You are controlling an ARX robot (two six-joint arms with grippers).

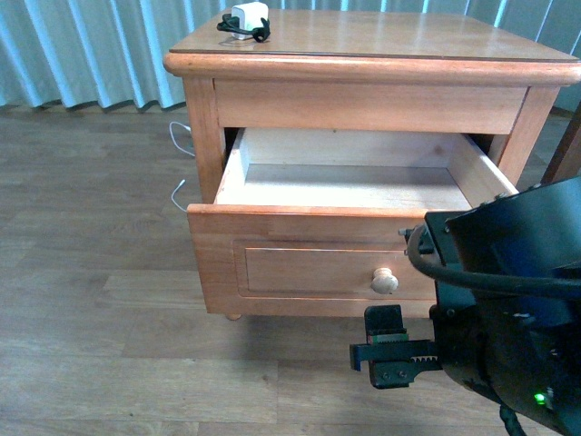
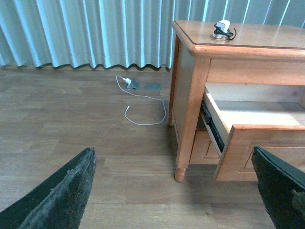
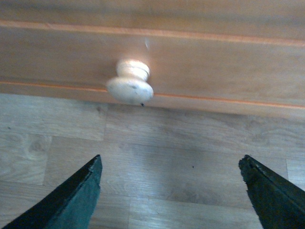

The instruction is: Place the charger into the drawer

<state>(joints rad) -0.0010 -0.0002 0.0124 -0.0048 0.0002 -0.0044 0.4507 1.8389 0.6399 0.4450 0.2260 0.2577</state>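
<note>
1. Nearest the camera, the right gripper [image 3: 170, 160] is seen low in front of the drawer [image 1: 300, 247]. Its fingers are spread wide, nothing is held, and the round knob [image 1: 385, 281] lies just ahead, untouched.
2. The left gripper [image 2: 172, 150] is held off to the left of the nightstand [image 1: 390, 41], above the floor [image 1: 91, 272], with its fingers likewise spread and empty.
3. The charger [image 1: 247, 18] is found on the nightstand top, near its front left corner, well apart from both grippers.
4. The charger is judged light, with a rigid white block whose smooth sides may be slippery. The bundled black cord is soft and could snag, so a hold across the block's flat sides is advised.
5. The drawer stands open below, and its pale inside can be reached from above.
6. The top is glossy wood. The floor is laid in planks, pale curtains [image 2: 95, 28] are hung behind, and a loose white cable [image 2: 143, 112] is left by the wall.
</note>
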